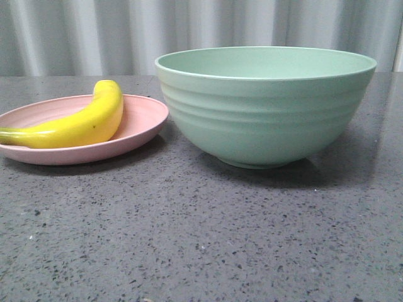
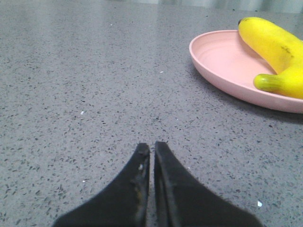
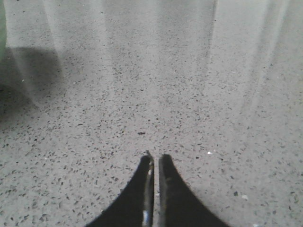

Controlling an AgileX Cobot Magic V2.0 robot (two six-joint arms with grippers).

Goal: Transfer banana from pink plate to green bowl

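On the dark grey speckled table [image 1: 201,239], toward its left edge, the pink plate [image 1: 141,123] carries the banana [image 1: 88,123], just beside the green bowl [image 1: 264,104]. Pale corrugated panels [image 1: 94,38], possibly curtain, back the far edge. Left gripper [image 2: 151,147] and right gripper [image 3: 155,158] hang over bare surface, fingers pressed nearly together, holding nothing.

front table [image 1: 201,239] bare | green bowl [image 1: 264,107] walls off right of pink plate [image 1: 135,135]
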